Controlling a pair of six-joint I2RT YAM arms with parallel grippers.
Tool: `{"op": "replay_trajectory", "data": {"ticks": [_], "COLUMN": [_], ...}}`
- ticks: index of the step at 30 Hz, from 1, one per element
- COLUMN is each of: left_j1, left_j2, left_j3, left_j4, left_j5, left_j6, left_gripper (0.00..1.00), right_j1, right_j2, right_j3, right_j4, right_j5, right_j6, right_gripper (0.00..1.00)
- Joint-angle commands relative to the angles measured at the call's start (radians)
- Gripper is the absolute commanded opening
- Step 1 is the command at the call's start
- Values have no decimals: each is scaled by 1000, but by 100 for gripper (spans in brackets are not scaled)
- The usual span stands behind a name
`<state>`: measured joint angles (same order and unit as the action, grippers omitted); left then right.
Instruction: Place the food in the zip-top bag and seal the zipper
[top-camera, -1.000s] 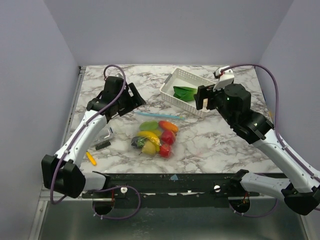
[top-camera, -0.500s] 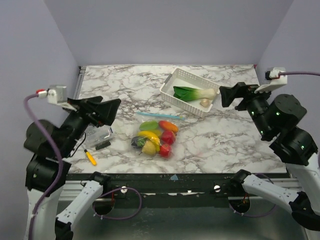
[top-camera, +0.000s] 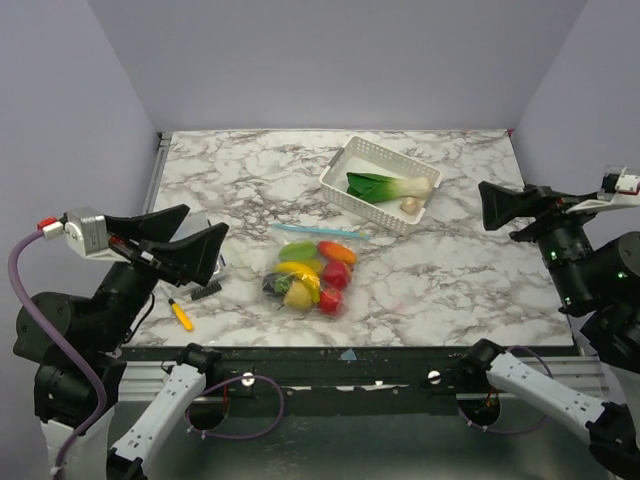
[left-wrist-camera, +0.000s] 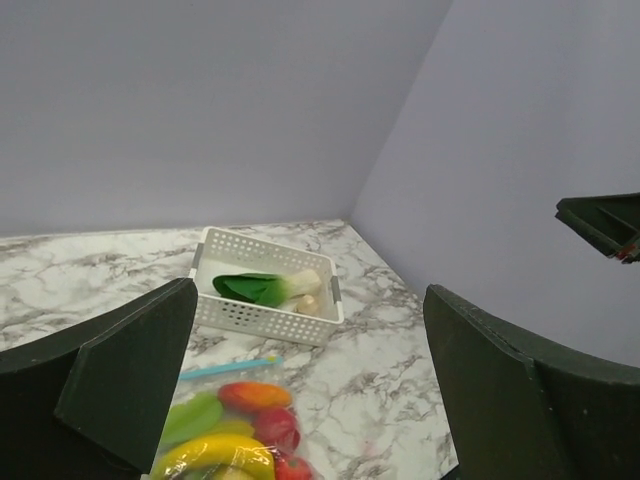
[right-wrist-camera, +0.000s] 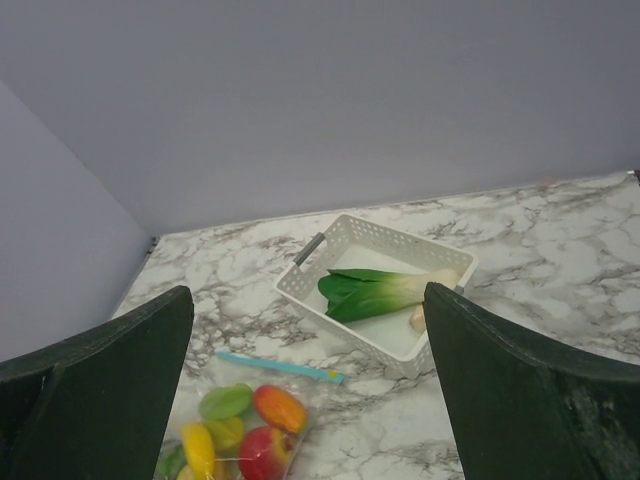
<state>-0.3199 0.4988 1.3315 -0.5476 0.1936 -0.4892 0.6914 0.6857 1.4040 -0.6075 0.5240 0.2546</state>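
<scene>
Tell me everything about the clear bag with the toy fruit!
The zip-top bag is thin, clear, crinkly plastic, lying on the marble table. A light blue zipper runs along its far edge. Green, orange, red, yellow and dark toy food fills it. Nothing else touches it.

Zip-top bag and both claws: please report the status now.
Left claw and right claw open, empty. Zip-top bag mid-table, food inside. Nothing blocks it.
</scene>
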Motion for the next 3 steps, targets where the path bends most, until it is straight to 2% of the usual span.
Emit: {"op": "replay_trajectory", "data": {"ticks": [1,3], "left_j1": [2,2], "left_j2": [2,11], "left_j3": [-4,2], "left_j4": [-14,-16], "left_j5": [6,8], "left_j6": [10,-1], "left_gripper": [98,98], "right_j1": [-5,-5], "right_j2": [-23,-17], "right_j3": [-26,-21], "right_j4": [-1,-7], "right_j5": [76,97], "right_j6": [35,29], "right_gripper": [100,100]}}
